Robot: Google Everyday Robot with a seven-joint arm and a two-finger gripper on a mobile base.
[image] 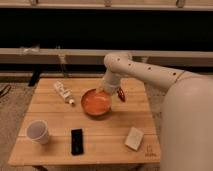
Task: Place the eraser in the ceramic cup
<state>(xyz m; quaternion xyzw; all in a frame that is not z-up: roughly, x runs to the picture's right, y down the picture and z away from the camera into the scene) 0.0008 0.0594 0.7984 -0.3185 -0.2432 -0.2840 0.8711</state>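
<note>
Camera view: tool (108,90) spread wide over far rim of orange bowl (84,101).

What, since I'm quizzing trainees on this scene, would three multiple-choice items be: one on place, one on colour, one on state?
1. Where does the eraser lie? A) in the ceramic cup B) on the table, between the cup and the beige block C) in the bowl
2. What colour is the bowl? A) orange B) blue C) green
3. How does the ceramic cup stand? A) tipped over B) upright C) inside the bowl
Answers: 1 B, it lies flat on the wood beside the cup; 2 A, its inside shows orange; 3 B, its rim faces up. The gripper hangs over the bowl's far rim.
</note>
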